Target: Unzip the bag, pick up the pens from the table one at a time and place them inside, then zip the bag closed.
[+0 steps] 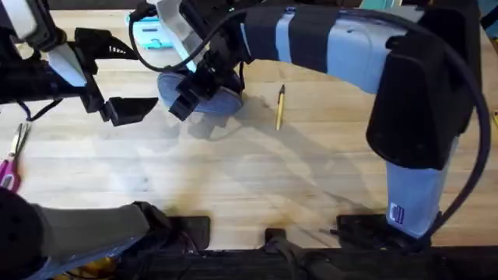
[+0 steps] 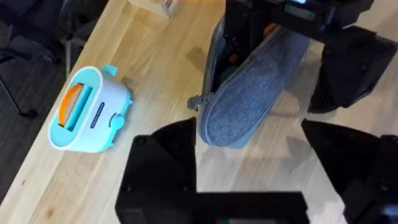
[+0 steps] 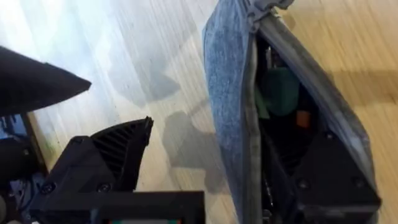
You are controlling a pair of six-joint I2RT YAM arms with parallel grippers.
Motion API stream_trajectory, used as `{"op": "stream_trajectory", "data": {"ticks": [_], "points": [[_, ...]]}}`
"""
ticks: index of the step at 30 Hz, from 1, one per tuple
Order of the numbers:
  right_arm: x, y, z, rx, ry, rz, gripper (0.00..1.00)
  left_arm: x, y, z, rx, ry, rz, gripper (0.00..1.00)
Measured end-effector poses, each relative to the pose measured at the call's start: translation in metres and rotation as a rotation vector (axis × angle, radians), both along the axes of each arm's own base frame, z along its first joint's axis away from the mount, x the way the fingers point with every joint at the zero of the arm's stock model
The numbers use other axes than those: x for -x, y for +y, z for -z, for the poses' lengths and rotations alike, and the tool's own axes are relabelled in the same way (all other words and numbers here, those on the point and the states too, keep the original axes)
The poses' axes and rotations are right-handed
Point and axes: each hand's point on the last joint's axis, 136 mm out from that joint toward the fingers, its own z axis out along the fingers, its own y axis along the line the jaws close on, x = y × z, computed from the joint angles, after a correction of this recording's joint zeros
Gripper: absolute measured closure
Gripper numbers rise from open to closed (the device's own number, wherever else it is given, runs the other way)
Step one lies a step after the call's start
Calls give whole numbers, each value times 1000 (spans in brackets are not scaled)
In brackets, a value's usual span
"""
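The bag point(image 1: 220, 99) lay on the table point(image 1: 233, 171) near its far edge, partly under the right arm, with the teal toy toaster point(image 2: 87, 109) just behind its left end. Its zipper stood open: the right wrist view looked straight into the mouth, where an orange pen end point(image 3: 303, 118) and a green item showed inside. The pull tab point(image 2: 196, 101) hung at the rounded end nearest the left arm.

The right gripper point(image 3: 261, 186) was spread wide, one finger point(image 3: 323, 180) inside the bag mouth and the other point(image 3: 118, 158) outside over bare table; it gripped nothing. The left gripper point(image 2: 249, 171) hovered just short of the bag's rounded end, fingers apart and empty.

One yellow-tan pen point(image 1: 280, 106) remained on the table, just to the right of the bag and clear of it. Pink-handled scissors point(image 1: 11, 159) lay at the left edge.

Handling judgement: the bag was soft grey fabric, light and limp. Its walls would likely fold under any push, and it would slide on the smooth wood unless one gripper pinned it. The best holds appeared to be the fabric lip beside the zipper, or the rounded end opposite the tab. The tab was small and thin and called for a fingertip pinch. The pen was rigid, slim and light; it would probably roll, so a grasp across its middle seemed safest.
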Motion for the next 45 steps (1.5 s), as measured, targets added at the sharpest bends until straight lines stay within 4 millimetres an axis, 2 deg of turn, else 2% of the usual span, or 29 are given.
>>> {"op": "stream_trajectory", "data": {"ticks": [4, 10, 13, 16, 17, 18, 21, 22, 25, 28, 31, 35, 43, 44, 45], "points": [[-1, -2, -3, 4, -12, 2, 5, 0, 0, 0, 0, 0, 0, 8], [-24, -26, -95, -58, -227, 61, 5, 0, 0, 1, -4, 4, 0, 7], [-28, -45, -139, -88, -303, 101, 5, 0, 1, 1, -6, 5, -1, 7], [-28, -66, -158, -78, -321, 133, 5, 0, 1, 1, -7, 5, -1, 7], [-28, -75, -159, -64, -317, 143, 5, 0, 1, 1, -6, 5, -1, 7], [-32, -96, -162, -36, -307, 176, 5, 0, 1, 1, -7, 5, -1, 7], [-43, -117, -169, -16, -323, 231, 5, 0, 1, 1, -7, 5, -1, 7], [-50, -148, -178, 44, -361, 309, 5, 0, 1, 1, -7, 5, -1, 7], [-45, -178, -187, 118, -378, 369, 5, 0, 1, 1, -7, 5, -1, 7], [-32, -201, -188, 190, -362, 396, 5, 0, 1, 1, -7, 5, -1, 7], [-25, -219, -181, 265, -337, 418, 5, 0, 1, 1, -7, 5, -1, 7], [-29, -239, -176, 323, -325, 457, 5, 0, 1, 1, -7, 5, -1, 8], [-34, -273, -177, 365, -334, 511, 4, 0, 1, 1, -7, 5, -1, 7], [-19, -315, -163, 435, -353, 565, 5, 0, 1, 1, -6, 5, -1, 7], [-16, -321, -157, 451, -345, 575, 4, 0, 1, 1, -6, 5, -1, 7]]}}
